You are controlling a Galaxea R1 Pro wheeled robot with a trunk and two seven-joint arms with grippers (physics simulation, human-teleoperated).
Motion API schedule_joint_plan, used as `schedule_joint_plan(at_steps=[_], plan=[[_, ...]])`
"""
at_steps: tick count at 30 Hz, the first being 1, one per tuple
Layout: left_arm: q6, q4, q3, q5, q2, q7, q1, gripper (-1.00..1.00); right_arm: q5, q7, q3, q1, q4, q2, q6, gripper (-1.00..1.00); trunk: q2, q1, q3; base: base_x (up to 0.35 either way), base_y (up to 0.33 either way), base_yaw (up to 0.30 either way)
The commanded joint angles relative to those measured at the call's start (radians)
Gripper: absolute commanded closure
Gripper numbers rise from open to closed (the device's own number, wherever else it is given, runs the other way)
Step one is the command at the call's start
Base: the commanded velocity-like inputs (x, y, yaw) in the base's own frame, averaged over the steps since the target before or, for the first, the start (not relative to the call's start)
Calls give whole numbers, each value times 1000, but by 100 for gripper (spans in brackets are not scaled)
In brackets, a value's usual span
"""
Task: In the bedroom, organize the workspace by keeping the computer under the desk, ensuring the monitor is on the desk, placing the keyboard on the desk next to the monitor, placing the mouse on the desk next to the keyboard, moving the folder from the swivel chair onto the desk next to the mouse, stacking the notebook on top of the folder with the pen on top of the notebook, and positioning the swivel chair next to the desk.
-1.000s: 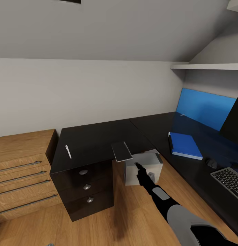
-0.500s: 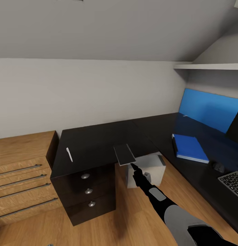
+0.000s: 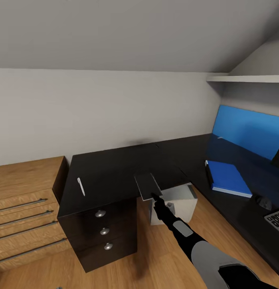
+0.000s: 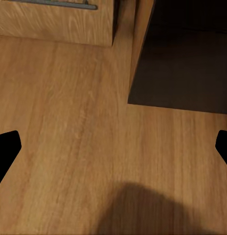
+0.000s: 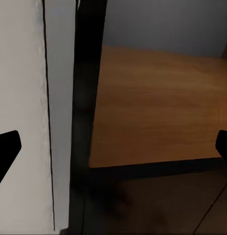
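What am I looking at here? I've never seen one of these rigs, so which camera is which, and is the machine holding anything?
This is a simulated wheeled robot with two arms. The large picture comes from its head camera, looking down at a matte black L-shaped desk. The two small pictures come from cameras near each gripper.

On the desk lie a thin pale pen, a thin dark grey notebook at the front edge, a bright blue flat folder, a small black mouse and the corner of a dark keyboard. A light grey box-shaped computer stands on the floor under it.

The right gripper reaches to the notebook's near edge with its fingers spread, gripping nothing. The left gripper hangs open over the light wood floor.
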Motion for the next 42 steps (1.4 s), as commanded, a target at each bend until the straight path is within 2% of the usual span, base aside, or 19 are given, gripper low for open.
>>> schedule_joint_plan(at_steps=[1, 6, 19, 23, 39, 40, 42], plan=[[-1, -1, 4, 2, -1, -7, 0, -100, -8, 2, 8, -1, 1, 0, 2, -100, 7, -4, 3, 4, 1, 0], [-1, -1, 4, 2, -1, -7, 0, -100, -3, 2, 13, -1, 1, 0, 2, -100, 42, -23, 18, 2, 1, 0], [0, -1, 5, 2, -1, -7, 0, -100, -1, 2, 16, -1, 1, 0, 1, -100, 42, -23, 18, 0, 0, 0], [0, -1, 5, 2, -1, -7, 0, -100, -1, 2, 16, -1, 1, 0, 1, -100, 70, -38, 31, 0, 0, 0], [1, -1, 5, 2, -1, -7, 0, -100, 0, 2, 15, -1, 1, -1, 1, -100, 70, -38, 31, 38, 22, 0], [1, -1, 5, 2, -1, -6, 0, -100, 0, 2, 15, -1, 1, -1, 1, 100, 70, -38, 31, 27, 15, 0], [1, -1, 5, 2, -1, -6, 0, -100, 0, 1, 15, -1, 1, -1, 1, 100, 70, -38, 31, 19, 11, 0]])
